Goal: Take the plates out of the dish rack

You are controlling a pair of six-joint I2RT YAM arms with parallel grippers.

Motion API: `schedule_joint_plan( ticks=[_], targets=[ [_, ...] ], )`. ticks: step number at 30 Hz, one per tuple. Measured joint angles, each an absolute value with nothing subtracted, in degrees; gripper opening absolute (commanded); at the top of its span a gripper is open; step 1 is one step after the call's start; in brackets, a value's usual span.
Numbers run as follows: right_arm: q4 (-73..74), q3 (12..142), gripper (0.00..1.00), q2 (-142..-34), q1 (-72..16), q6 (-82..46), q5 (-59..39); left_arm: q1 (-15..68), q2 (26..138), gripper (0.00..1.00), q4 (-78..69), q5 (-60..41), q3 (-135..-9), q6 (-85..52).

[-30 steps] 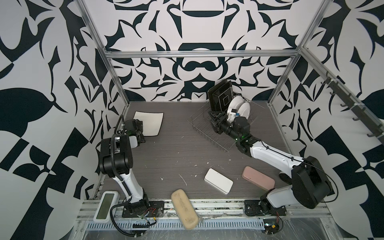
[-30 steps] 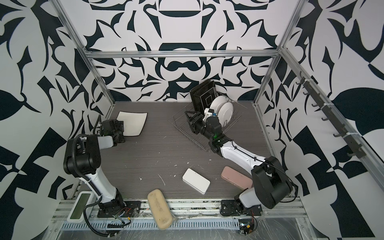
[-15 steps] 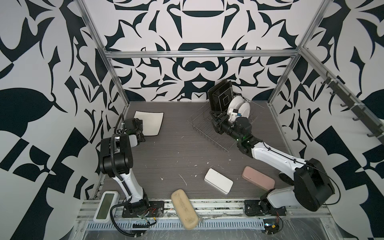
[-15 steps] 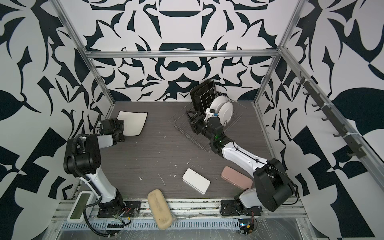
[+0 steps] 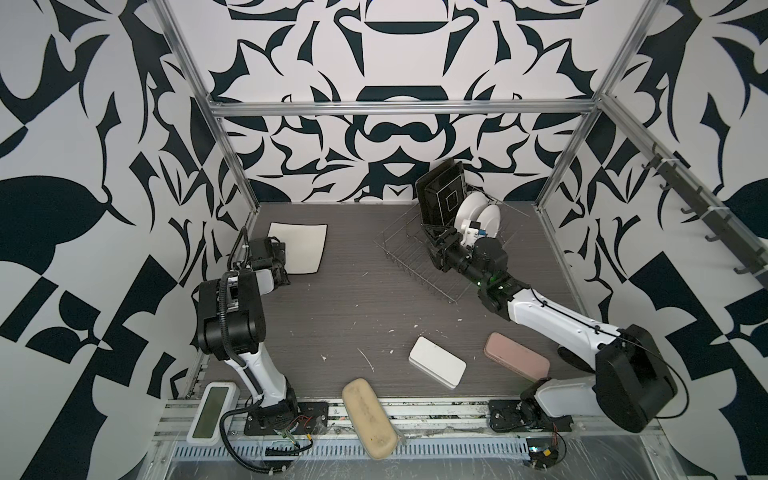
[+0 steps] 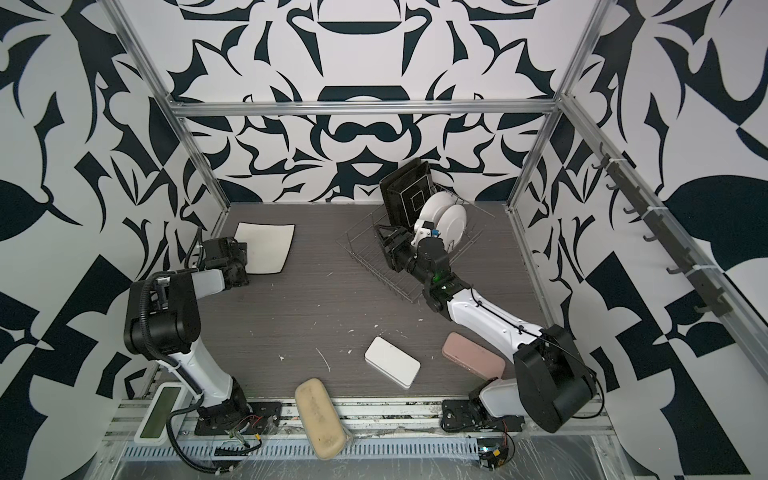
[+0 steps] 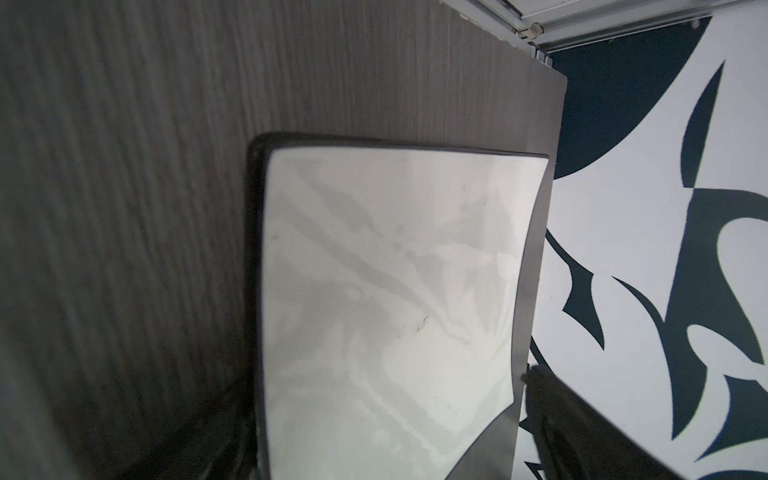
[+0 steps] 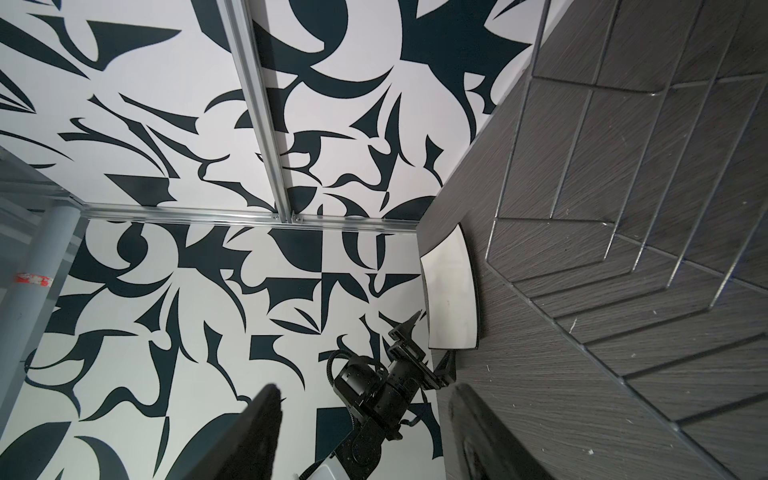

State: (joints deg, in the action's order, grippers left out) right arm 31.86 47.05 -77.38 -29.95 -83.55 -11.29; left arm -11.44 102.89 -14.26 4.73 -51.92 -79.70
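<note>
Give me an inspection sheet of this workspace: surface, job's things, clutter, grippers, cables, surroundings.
Surface: table, dark wood grain, white flecks.
Job's things: white square plate flat, far left; two black square plates and two round white plates upright in the dish rack.
Clutter: white box, pink case; beige case and screen device at the front edge.
Grippers: left gripper open beside the flat plate; right gripper open, empty, at the rack.
Cables: black cable looped by the left base.
Surroundings: patterned walls, hook rail.
</note>
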Motion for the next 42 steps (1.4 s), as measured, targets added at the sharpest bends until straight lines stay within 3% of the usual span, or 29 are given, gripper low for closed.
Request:
schedule_joint_plan(
  ticks=[15,26,32,42],
  targets=[
    [20.4,44.3,0.66,-70.8,-30.0,-78.5,-3.4,-11.1,95.9,0.99,-8.3,7.3,-46.3,-75.5],
    [-2.1,52.6,0.65,-67.2,-30.2,-62.1,17.0,-9.2,83.4,0.99,-2.8,2.0,-39.2,-66.9],
    [-8.4,63.0,0.65,-75.5,-32.5,-53.0,27.8,-7.9,72.9,0.99,0.3,-3.3,-39.4,-59.6],
    [-24.6,92.4,0.7,-104.9,-38.5,-44.7,43.3,-7.7,62.2,1.0,7.6,-8.4,-42.4,-52.9]
  ],
)
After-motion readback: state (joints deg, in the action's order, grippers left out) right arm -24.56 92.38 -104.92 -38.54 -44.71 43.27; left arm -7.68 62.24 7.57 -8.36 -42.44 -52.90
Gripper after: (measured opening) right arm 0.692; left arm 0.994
